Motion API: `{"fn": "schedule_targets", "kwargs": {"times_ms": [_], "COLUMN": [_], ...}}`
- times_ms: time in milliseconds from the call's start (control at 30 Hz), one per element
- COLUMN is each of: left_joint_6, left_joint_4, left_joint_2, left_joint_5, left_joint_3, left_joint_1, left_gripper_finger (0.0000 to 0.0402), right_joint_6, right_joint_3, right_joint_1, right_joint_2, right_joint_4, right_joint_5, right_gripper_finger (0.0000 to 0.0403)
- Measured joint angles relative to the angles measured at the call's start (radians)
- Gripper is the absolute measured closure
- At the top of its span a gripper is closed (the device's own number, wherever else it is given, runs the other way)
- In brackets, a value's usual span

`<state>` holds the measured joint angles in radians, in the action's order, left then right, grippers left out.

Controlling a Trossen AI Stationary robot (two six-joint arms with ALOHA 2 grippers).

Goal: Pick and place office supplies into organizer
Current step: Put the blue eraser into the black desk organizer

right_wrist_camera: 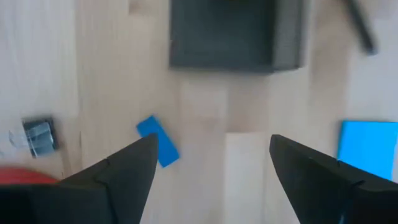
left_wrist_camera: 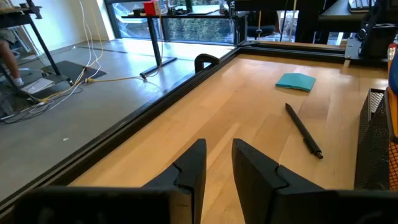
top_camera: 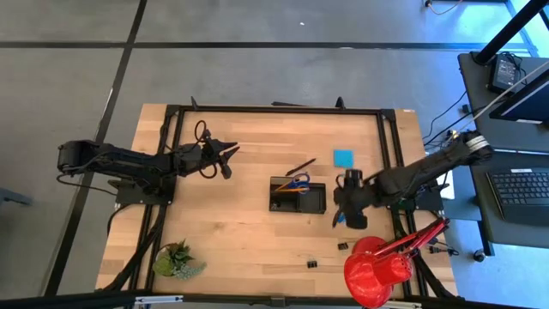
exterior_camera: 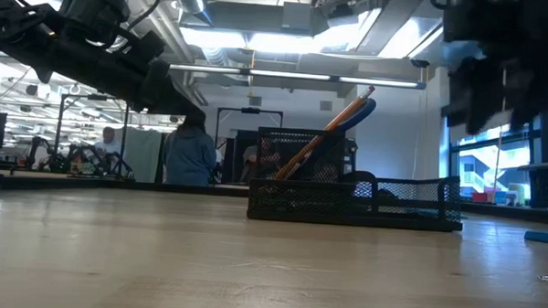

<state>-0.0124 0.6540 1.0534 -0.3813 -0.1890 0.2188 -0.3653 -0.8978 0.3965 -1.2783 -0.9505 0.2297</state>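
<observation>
The black mesh organizer [top_camera: 310, 202] sits mid-table, with blue-handled scissors [top_camera: 298, 181] and an orange pencil [exterior_camera: 322, 142] leaning upright in its tall compartment. A black pen [top_camera: 301, 165] and the blue note pad [top_camera: 344, 158] lie flat on the wood beyond it. The tiny blue eraser [right_wrist_camera: 158, 141] lies to the organizer's right. My right gripper [right_wrist_camera: 211, 168] hovers open above the eraser, pointing down, with its fingers wide apart. My left gripper [top_camera: 230, 158] waits open, raised over the table's left part. Small black binder clips [top_camera: 342, 246] lie near the front edge.
A red desk lamp [top_camera: 377, 268] stands at the near right corner, close to my right arm. A small green plant [top_camera: 176, 260] sits at the near left corner. A black frame [top_camera: 274, 110] rims the table. People stand in the room behind [exterior_camera: 190, 151].
</observation>
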Motion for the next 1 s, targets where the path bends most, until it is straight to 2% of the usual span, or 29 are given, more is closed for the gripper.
{"fn": "schedule_targets", "kwargs": {"times_ms": [367,533,633,733,1000], "left_joint_6": [0.000,0.000,0.000,0.000,0.000], "left_joint_4": [0.000,0.000,0.000,-0.003,-0.007], "left_joint_2": [0.000,0.000,0.000,0.000,0.000], "left_joint_5": [0.000,0.000,0.000,0.000,0.000], "left_joint_3": [0.000,0.000,0.000,0.000,0.000], "left_joint_1": [0.000,0.000,0.000,0.000,0.000], "left_gripper_finger": [0.0329,0.0329,0.0329,0.0329,0.0329], "right_joint_6": [0.072,0.101,0.107,0.112,0.124], "right_joint_3": [0.007,0.017,0.078,0.142,0.181], "right_joint_1": [0.127,0.118,0.108,0.108,0.107], "right_joint_2": [-0.211,-0.277,-0.291,-0.287,-0.284], "right_joint_4": [0.045,0.081,0.187,0.277,0.300], "right_joint_5": [-0.017,-0.098,-0.156,-0.162,-0.165], "right_gripper_finger": [0.0093,0.0093,0.0093,0.0093,0.0096]}}
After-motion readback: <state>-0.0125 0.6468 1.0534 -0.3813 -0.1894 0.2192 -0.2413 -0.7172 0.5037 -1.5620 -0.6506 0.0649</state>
